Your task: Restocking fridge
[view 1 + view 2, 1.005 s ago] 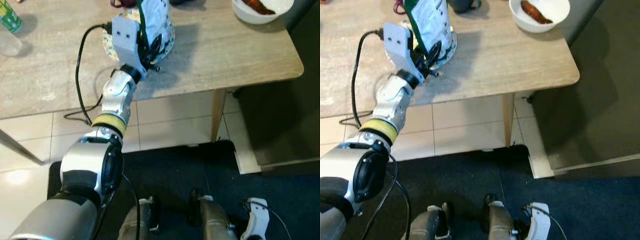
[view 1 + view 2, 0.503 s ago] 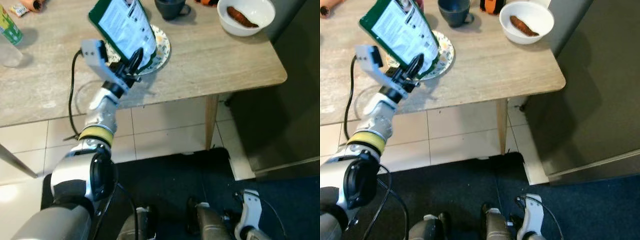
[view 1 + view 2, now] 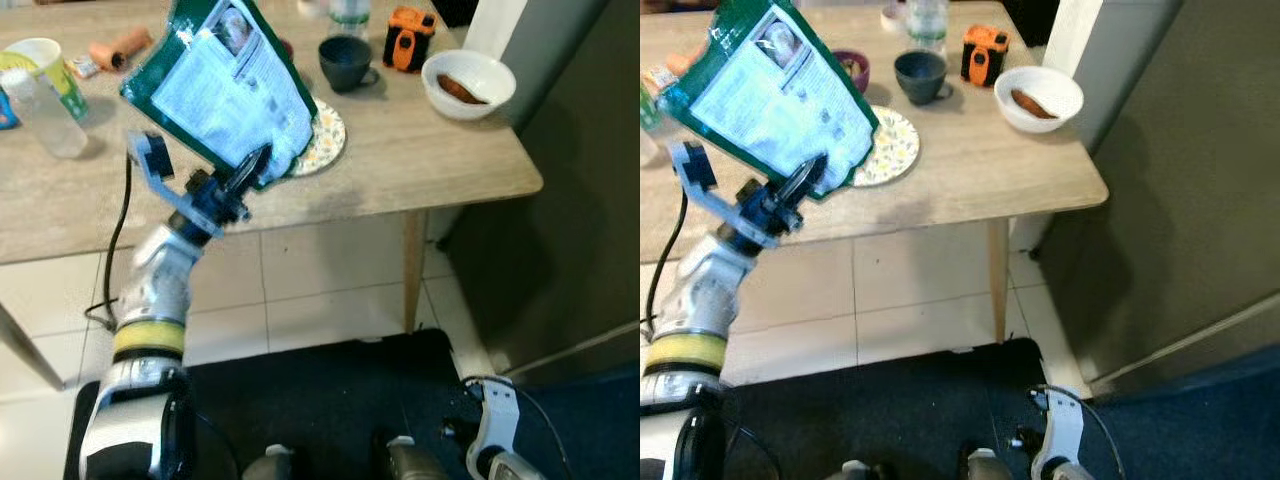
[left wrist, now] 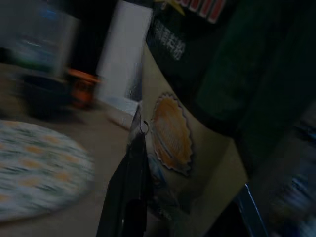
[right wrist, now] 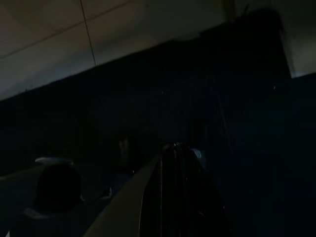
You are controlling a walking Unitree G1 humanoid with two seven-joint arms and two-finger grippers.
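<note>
Packet [image 3: 225,90] in dark green, with a white printed label on its face, was what our left gripper [image 3: 243,176] held: its black fingers [image 3: 803,178] were closed on the lower edge of the packet, and the packet stood up tilted, lifted in the air above the near edge of the wooden table [image 3: 420,160]. We saw the same grip from the left wrist view, where one finger [image 4: 132,173] lay pressed against the packet [image 4: 197,128], and a round orange badge was printed on that side. Just behind the packet a patterned plate [image 3: 890,148] lay on the table, partly hidden by the packet. Farther back on the table stood a dark cup [image 3: 344,62], an orange and black device [image 3: 983,54] and a white bowl [image 3: 468,83] with a brown piece of food inside; the bowl was near the corner of the table at our right. At our left side of the table we could see a clear plastic bottle [image 3: 40,112] and a paper cup [image 3: 42,62] near each other. A small purple bowl [image 3: 852,68] was beside the dark cup. Our right arm hung idle low by the dark mat [image 3: 330,400], and the right gripper [image 5: 175,197] showed its two fingers lying together, closed on nothing, in a very dark wrist view. To our right a large dark grey surface [image 3: 1180,180] stood close to the table.
</note>
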